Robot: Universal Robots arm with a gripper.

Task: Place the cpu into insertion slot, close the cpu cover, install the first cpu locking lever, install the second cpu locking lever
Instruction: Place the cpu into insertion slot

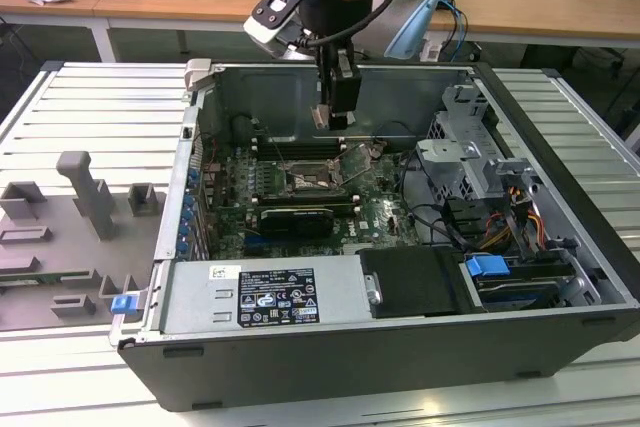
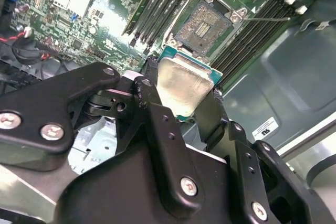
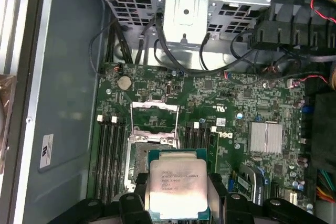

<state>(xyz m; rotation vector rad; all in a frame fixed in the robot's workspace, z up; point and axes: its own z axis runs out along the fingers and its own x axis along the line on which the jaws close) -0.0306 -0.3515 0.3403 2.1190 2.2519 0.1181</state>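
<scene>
My gripper (image 1: pixel 331 119) hangs inside the open computer case, shut on the cpu (image 2: pixel 181 83), a square chip with a dull silver top and green edge. Black fingers (image 2: pixel 153 97) press on two opposite sides of it. The cpu (image 3: pixel 177 184) is held above the motherboard, apart from it and a little off to one side of the insertion slot (image 2: pixel 202 23). The slot (image 1: pixel 313 177) lies bare, its dark contact field showing inside the silver rim. The cpu cover (image 3: pixel 154 115) is swung up and open at one end of the slot.
Long black memory slots (image 3: pixel 111 150) flank the socket on both sides. A silver heatsink (image 3: pixel 266 137) sits on the board. The drive cage (image 1: pixel 462 152) with cables, a power supply (image 1: pixel 265 297) and the case walls surround the board. Grey fixtures (image 1: pixel 85 197) stand on the table at the exterior view's left.
</scene>
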